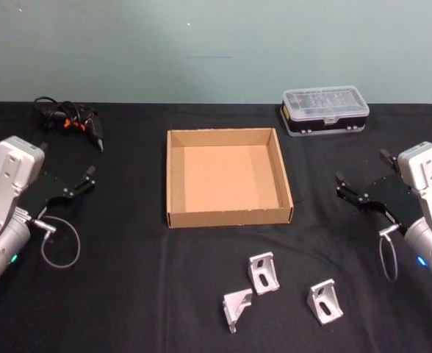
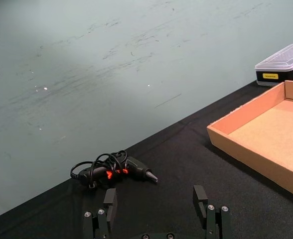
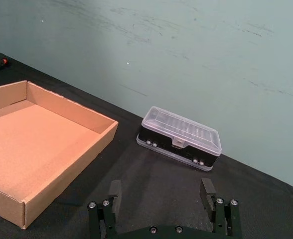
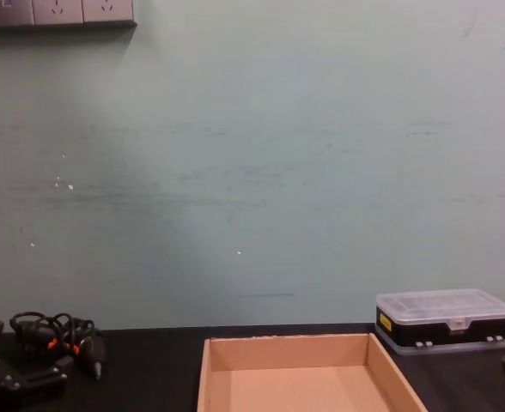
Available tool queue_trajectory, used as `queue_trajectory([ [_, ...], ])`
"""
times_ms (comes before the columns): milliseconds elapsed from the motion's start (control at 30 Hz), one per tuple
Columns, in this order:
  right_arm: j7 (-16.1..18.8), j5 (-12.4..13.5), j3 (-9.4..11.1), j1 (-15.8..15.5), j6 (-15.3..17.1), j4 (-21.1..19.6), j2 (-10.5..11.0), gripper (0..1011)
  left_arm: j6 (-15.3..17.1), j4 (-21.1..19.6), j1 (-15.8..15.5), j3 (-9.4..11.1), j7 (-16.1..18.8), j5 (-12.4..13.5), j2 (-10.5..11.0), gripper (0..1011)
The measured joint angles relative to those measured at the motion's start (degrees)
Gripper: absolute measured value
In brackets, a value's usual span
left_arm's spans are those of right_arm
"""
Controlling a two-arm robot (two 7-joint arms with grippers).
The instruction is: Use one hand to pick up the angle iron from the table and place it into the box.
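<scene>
Three angle irons [image 1: 263, 273] lie on the counter [image 1: 128, 294], just before the empty box [image 1: 229, 217]. Left tool [image 1: 90, 179] and right tool [image 1: 361, 168] hover released, flanking the box. Step: pre-grasp. Next, I judge, I lower the right tool over the rightmost iron [image 1: 325, 300].

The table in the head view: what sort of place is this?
Probably a robot test bench in a lab. A black table stands against a pale wall; it carries a cardboard box, three metal brackets and a parts case, with the left end effector and right end effector at its sides.
</scene>
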Motion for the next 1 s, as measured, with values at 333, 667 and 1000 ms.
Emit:
queue_trajectory([
  [333, 0.0, 0.0, 0.0, 0.0, 0.0, 0.0, 0.0, 1002, 0.0, 0.0, 0.0, 0.0, 0.0, 0.0, 0.0, 1000],
  [667, 0.0, 0.0, 0.0, 0.0, 0.0, 0.0, 0.0, 1002, 0.0, 0.0, 0.0, 0.0, 0.0, 0.0, 0.0, 1000],
  [1000, 0.0, 0.0, 0.0, 0.0, 0.0, 0.0, 0.0, 1002, 0.0, 0.0, 0.0, 0.0, 0.0, 0.0, 0.0, 1000],
])
